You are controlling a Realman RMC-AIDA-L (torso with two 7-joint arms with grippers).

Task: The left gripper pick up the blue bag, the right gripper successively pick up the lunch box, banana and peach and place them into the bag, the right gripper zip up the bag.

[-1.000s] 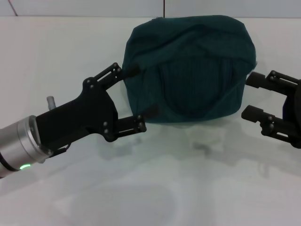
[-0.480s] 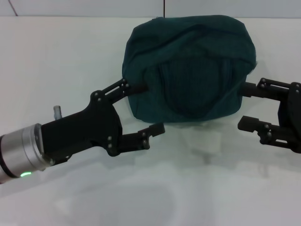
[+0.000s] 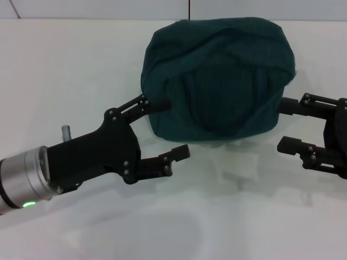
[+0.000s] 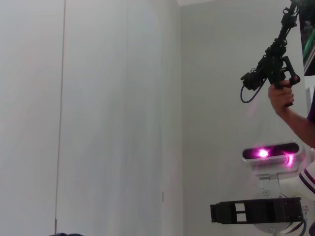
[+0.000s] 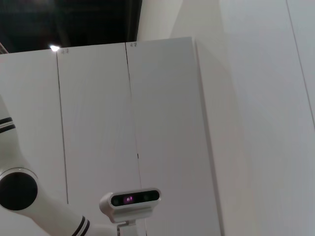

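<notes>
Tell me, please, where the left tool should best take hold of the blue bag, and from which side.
Probably at the blue bag's lower left edge, coming in from the robot's left. No handle shows in the head view; the bag lies as a rounded lump. The left tool is open, its upper finger at that fabric edge.

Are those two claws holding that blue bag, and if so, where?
Neither holds it. The left gripper and right gripper are open at the blue bag's sides, upper fingers at the fabric.

A robot-recording lab — bare white bench [image 3: 81, 65], plain white wall panels [image 5: 162, 123], a wrist camera [image 4: 270, 153] glowing pink on a robot arm, and a person's hand [image 4: 280, 94] holding a handheld controller rig [image 4: 270, 59] aloft.
</notes>
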